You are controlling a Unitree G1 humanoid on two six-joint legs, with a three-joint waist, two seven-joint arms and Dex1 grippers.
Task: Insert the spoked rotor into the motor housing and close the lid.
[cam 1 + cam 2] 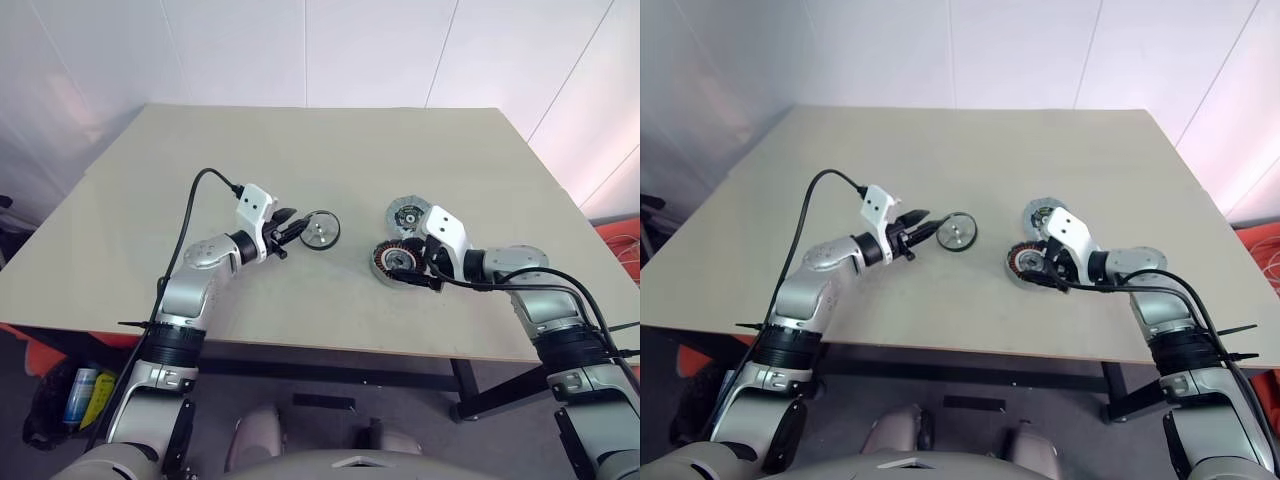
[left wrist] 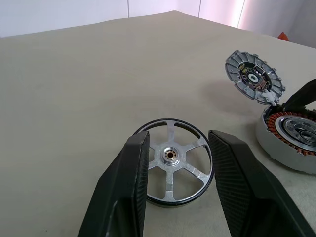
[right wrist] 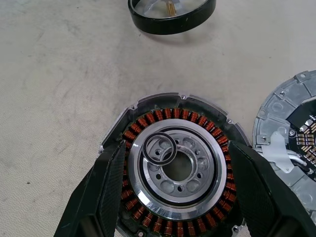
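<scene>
From where the right wrist looks, the lid [image 3: 291,143] runs off the picture's edge, so barely half of it shows, and the spoked rotor [image 3: 172,14] is cut at the top, leaving its hub mostly out of sight. The right gripper [image 3: 180,190] stands open astride the motor housing [image 3: 177,163], its fingers [image 3: 106,192] covering the rim on both sides; whether they touch it I cannot tell. In the left wrist view the housing is clipped by the frame, and the left fingers [image 2: 129,190] mask part of the rotor's rim.
</scene>
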